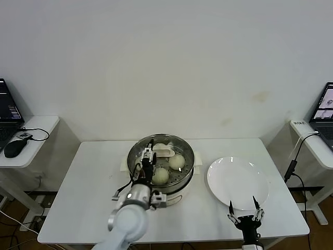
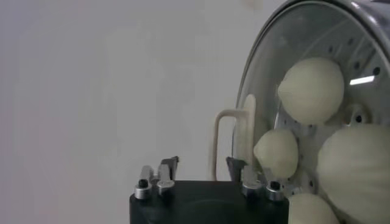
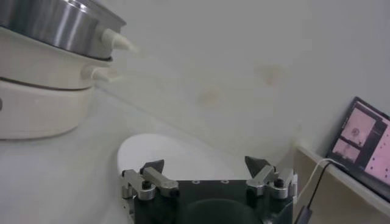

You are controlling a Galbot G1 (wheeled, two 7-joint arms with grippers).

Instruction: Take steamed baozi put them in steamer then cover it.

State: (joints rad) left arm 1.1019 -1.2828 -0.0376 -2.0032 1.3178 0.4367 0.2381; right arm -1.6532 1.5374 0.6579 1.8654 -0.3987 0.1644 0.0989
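The steel steamer (image 1: 183,179) stands mid-table on its cream base. The glass cover (image 1: 171,140) lies on it, with its cream handle (image 1: 163,152) on top. Through the glass I see cream-white baozi (image 1: 177,161) on the perforated tray. My left gripper (image 1: 147,162) hovers over the cover's near-left part, open and holding nothing. In the left wrist view the handle (image 2: 233,141) stands just beyond the left gripper (image 2: 202,165), apart from both fingertips, and baozi (image 2: 311,90) show behind the glass. My right gripper (image 1: 244,209) waits open at the table's front right.
An empty white plate (image 1: 238,182) lies right of the steamer, just beyond the right gripper (image 3: 206,164); the plate (image 3: 170,152) and steamer base (image 3: 42,91) show in the right wrist view. Side desks with laptops (image 1: 325,112) flank the table. A black mouse (image 1: 14,148) lies at the left.
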